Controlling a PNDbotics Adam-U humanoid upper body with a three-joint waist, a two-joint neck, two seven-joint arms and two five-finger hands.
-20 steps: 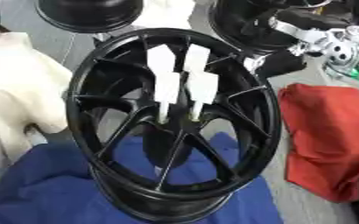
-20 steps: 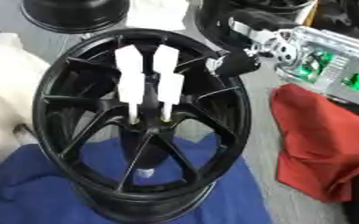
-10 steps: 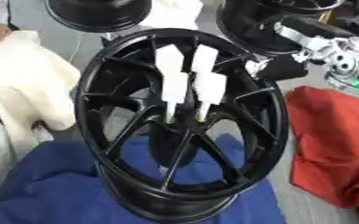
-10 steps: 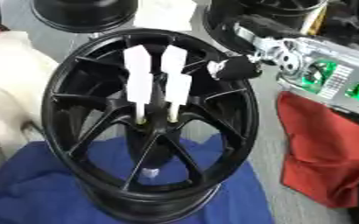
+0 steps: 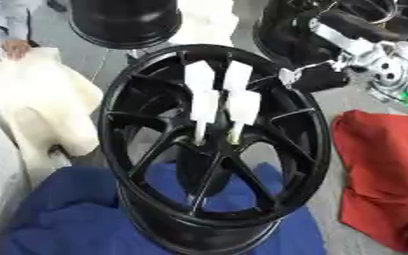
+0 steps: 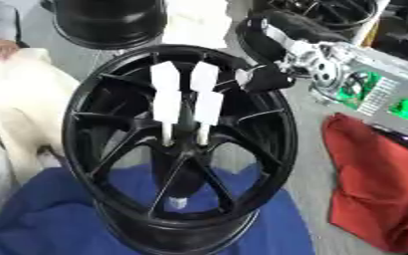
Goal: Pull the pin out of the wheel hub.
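A black spoked wheel (image 5: 155, 149) lies face up on a blue cloth (image 5: 77, 209). Several white pins with flat heads stick out of its hub; the two nearest are a left one (image 5: 204, 108) and a right one (image 5: 242, 108), and two more (image 5: 199, 74) sit behind them. My right arm comes in from the upper right, silver and black. Its black right hand (image 6: 265, 79) hangs at the rim's upper right edge, a short way from the pins. Its shape is too dark to read. Nothing shows between hand and pins. My left hand is in neither view.
A red cloth (image 5: 386, 174) lies to the right of the wheel. A cream cloth (image 5: 42, 99) is heaped on the left. Two more black wheels (image 5: 125, 22) stand at the back, and a green circuit board (image 6: 373, 94) shows on my right arm.
The whole picture has shifted slightly, so the camera moved. My right hand has come a little lower beside the rim's upper right edge. The pins stay in the hub.
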